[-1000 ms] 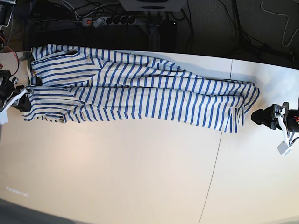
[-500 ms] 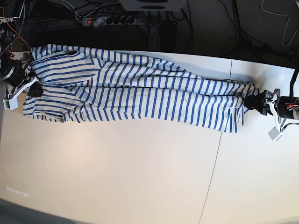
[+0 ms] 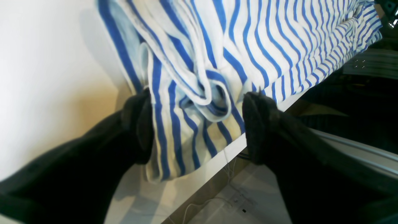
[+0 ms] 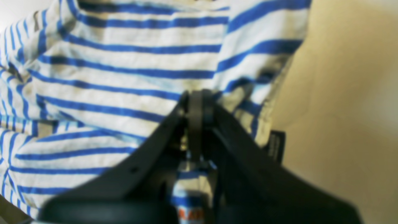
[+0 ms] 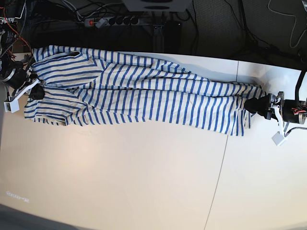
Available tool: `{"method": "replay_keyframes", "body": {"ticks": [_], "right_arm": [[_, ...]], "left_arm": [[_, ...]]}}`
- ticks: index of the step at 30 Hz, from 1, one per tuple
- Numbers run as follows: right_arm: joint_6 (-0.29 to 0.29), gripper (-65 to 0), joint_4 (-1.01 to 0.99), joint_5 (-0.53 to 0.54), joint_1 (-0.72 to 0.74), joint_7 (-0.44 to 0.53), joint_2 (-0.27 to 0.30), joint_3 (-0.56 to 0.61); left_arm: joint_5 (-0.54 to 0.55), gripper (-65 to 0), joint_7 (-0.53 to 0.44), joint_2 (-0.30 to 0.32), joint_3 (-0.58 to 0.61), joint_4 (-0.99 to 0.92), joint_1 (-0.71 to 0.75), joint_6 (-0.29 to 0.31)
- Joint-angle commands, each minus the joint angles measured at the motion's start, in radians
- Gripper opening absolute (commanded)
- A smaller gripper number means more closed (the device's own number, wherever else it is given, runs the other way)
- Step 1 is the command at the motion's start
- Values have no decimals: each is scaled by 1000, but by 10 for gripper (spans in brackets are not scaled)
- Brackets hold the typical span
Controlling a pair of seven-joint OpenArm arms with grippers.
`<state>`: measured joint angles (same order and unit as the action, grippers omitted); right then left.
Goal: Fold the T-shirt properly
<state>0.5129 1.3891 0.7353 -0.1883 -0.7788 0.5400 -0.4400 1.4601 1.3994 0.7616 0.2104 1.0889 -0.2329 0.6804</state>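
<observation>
My workspace is a broad pale table (image 5: pixel 144 182) with a thin seam (image 5: pixel 217 187) running down its right part. Behind its far edge, along the top of the frame, it is dark, with a power strip (image 5: pixel 108 21) and tangled cables (image 5: pixel 249 21). Warm light tints the tabletop's near left part, perhaps from a window.

Our left gripper (image 3: pixel 197 127) sits at the right end of the scene, low and level, its dark fingers (image 3: pixel 138 127) spread wide apart. Our right gripper (image 4: pixel 196 105), at the far left, looks pressed closed (the wrist view is blurred), its black fingers meeting at the tips.
</observation>
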Motion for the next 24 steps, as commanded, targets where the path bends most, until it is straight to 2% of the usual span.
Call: {"method": "replay_keyframes", "body": {"ticks": [1, 12, 24], "right_arm": [[83, -650, 12, 8, 8, 11, 22, -9], [83, -650, 12, 9, 8, 11, 22, -9], [83, -650, 12, 9, 8, 11, 22, -9]], "left_arm": [[23, -199, -3, 20, -10, 11, -22, 18], [-2, -199, -10, -66, -10, 1, -22, 18], [-205, -199, -220, -83, -10, -76, -21, 18]]}}
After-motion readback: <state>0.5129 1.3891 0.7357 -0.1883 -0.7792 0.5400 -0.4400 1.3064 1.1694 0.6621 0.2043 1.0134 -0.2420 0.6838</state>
